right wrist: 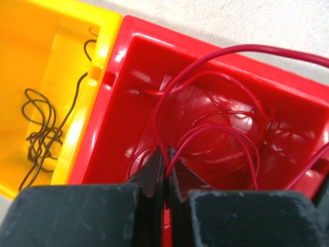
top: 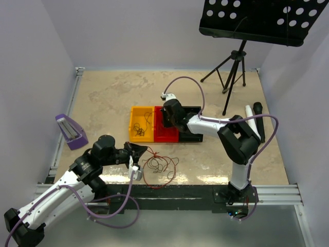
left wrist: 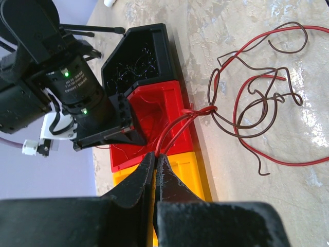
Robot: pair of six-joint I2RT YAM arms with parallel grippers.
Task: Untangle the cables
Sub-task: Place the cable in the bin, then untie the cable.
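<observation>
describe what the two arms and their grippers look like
Both arms are built of white links and rounded black joint housings: left arm, right arm. A lilac hose loops loosely along each. The left gripper and right gripper have matte black fingers tapering to narrow tips. Small green lights glow on the right arm's black wrist.

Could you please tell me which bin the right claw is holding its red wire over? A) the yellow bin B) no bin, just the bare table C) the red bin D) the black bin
C: the right wrist view shows the shut right claw pinching a red wire inside the red bin, with the yellow bin off to one side.
</observation>
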